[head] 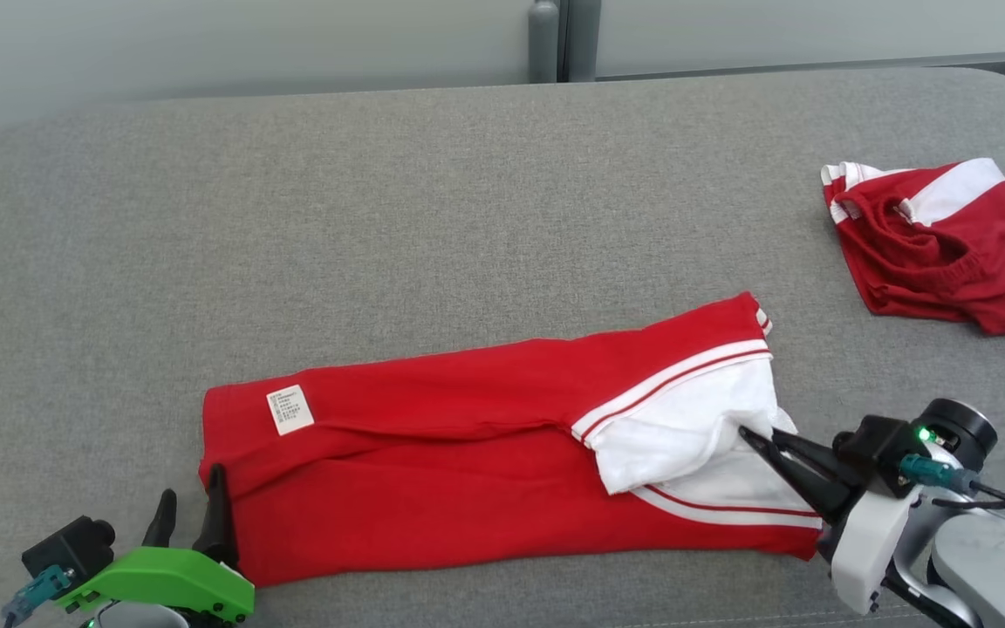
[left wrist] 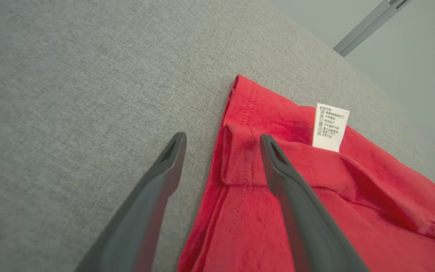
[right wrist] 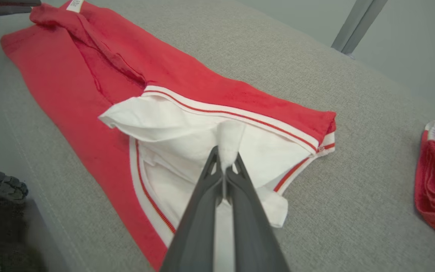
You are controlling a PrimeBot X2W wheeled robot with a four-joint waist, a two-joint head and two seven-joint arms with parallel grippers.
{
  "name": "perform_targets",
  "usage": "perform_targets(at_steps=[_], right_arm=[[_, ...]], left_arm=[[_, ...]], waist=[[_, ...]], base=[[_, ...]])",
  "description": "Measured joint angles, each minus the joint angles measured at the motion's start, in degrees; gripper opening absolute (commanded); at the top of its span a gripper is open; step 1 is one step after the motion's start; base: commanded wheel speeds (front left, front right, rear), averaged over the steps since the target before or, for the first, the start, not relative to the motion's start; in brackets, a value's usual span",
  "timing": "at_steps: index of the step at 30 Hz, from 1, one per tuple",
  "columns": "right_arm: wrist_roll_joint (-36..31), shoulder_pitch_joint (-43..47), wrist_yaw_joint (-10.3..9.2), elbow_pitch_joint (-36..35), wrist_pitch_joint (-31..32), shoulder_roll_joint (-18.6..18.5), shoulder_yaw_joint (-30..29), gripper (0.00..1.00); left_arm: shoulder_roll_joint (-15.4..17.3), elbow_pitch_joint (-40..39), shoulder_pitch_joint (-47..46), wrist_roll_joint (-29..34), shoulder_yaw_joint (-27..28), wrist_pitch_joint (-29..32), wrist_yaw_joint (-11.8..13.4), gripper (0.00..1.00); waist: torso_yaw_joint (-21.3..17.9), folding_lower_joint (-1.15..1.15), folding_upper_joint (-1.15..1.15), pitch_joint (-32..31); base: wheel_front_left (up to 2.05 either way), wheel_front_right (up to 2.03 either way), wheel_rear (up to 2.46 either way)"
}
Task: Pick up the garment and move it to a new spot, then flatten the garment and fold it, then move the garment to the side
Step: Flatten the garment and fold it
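Near the front edge of the grey padded table [head: 398,201], the red shirt [head: 468,436] lies as a long band folded lengthwise, its hem end toward my left and its white, red-striped trim toward my right. My left gripper [head: 193,484] sits at the hem end with its fingers spread. The head view only shows it beside the corner, but my left wrist view makes the relation plain: one finger is over bare grey cloth and the other over the red fabric, with the doubled hem edge between them and nothing pinched. That view also shows the white care label [left wrist: 330,127] close up, just beyond the finger over the shirt, its print too small to read. My right gripper [head: 751,436] reaches into the white part of the shirt. From the head I cannot judge its grip. My right wrist view shows the two fingers pressed together on a raised tuck of white fabric, lifted above the flat layers around it. A second, crumpled red-and-white garment [head: 939,244] lies well apart at the far right of the table.
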Motion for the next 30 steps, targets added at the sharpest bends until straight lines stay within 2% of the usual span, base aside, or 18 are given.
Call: perform_targets(at_steps=[3,5,6,14,20,24,30], right_arm=[[-2.1,1.4,0.0,0.9,0.0,-0.2,1.3,0.51],[-3.0,2.3,0.0,2.1,0.0,-0.4,1.6,0.97],[-3.6,2.3,0.0,2.8,0.0,-0.5,1.9,1.0],[-3.8,3.6,-0.11,4.8,0.0,-0.2,-0.1,1.0],[1.7,5.9,-1.19,5.2,0.0,1.0,-5.2,1.0],[3.1,6.2,-1.1,5.2,0.0,1.5,-6.6,1.0],[-0.1,6.2,-0.92,5.8,0.0,-2.3,-6.1,1.0]], left_arm=[[0.6,-0.2,0.6,0.0,0.4,0.0,0.5,1.0],[1.0,-0.6,0.9,0.0,0.6,0.0,0.5,1.0],[1.0,-0.9,1.1,-0.1,0.9,0.0,0.5,1.0],[1.7,-3.2,1.8,-0.2,2.3,0.0,0.9,1.0],[2.1,-6.0,2.7,0.2,2.6,-0.5,1.3,1.0],[2.7,-7.9,2.7,0.9,3.1,-0.6,1.5,1.0],[2.8,-10.9,2.8,1.0,4.2,-0.8,2.0,1.0]], waist=[[-0.2,0.0,0.0,-0.5],[-0.3,0.0,0.0,-0.7],[-0.4,0.0,0.0,-0.8],[-1.2,0.0,0.0,-1.9],[-2.0,0.0,0.0,-2.7],[-2.3,0.0,0.0,-2.9],[-2.4,0.0,0.0,-3.4]], base=[[0.0,0.0,0.0],[0.0,0.0,0.0],[0.0,0.0,0.0],[0.0,0.0,0.0],[0.0,0.0,0.0],[0.0,0.0,0.0],[0.0,0.0,0.0]])
